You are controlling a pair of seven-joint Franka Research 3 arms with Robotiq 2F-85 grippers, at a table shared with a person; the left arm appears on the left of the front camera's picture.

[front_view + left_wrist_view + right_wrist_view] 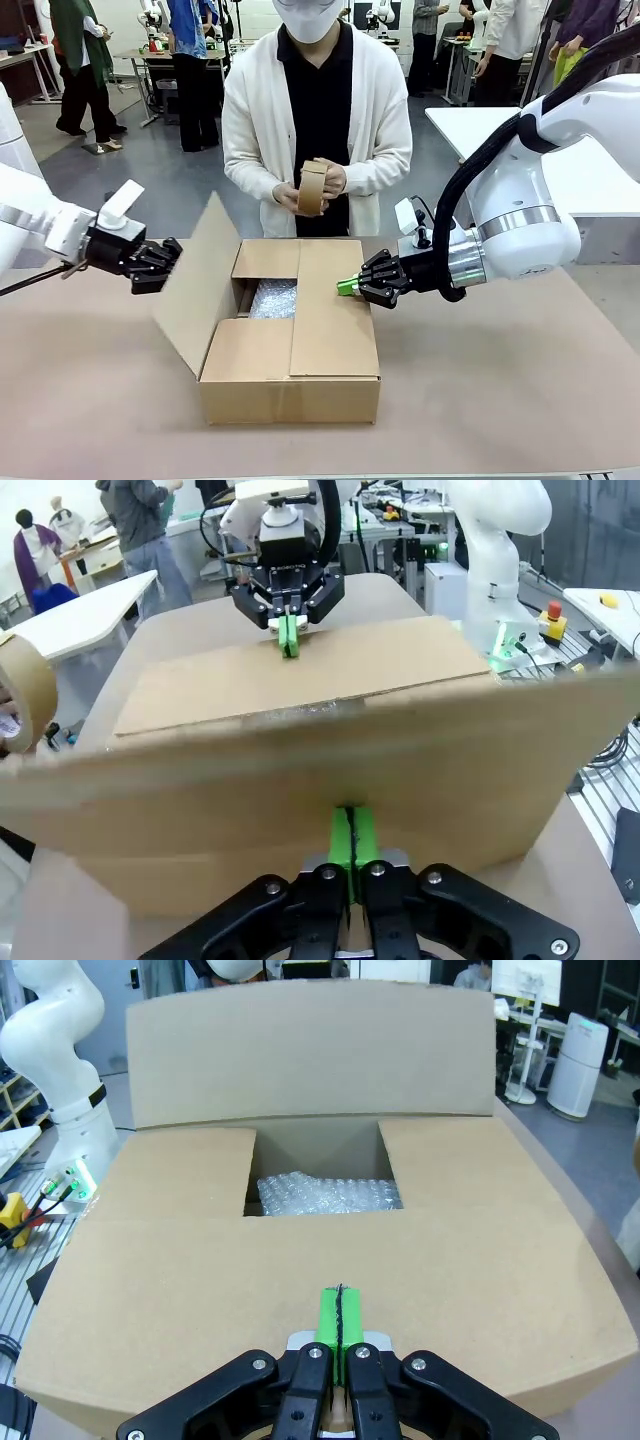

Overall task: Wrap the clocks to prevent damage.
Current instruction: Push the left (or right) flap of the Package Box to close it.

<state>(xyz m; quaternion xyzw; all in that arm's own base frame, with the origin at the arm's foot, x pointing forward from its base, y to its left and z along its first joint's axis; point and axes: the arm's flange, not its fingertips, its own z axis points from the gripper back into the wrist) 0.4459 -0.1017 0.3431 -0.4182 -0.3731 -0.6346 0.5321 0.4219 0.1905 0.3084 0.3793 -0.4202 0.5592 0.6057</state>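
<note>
The left gripper [350, 842] is closed, its green pads pressed together with nothing between them. Their tips touch the outer face of the raised side flap [300, 770] of the box, which stands tilted up just ahead of it.

The right gripper [340, 1318] is also closed and empty. Its tips rest on top of the opposite flap [330, 1260], which lies folded down flat over the cardboard box [290, 395]. Just beyond these tips, two shorter end flaps [180, 1170] are folded in, one to either side, with a square gap between them. In that gap, inside the box and below the level of the flaps, lie the wrapped clocks [328, 1195], a whitish, translucent bundle of bubble wrap. Neither gripper touches it. Past the bundle, as seen from the right gripper, rises the tilted flap that the left gripper meets from its other side, so the two grippers face each other across the box.

Farther off, at the far side of the table [480, 400], a person holds a brown tape roll [312, 187] upright in both hands [335, 180], well apart from both grippers.
</note>
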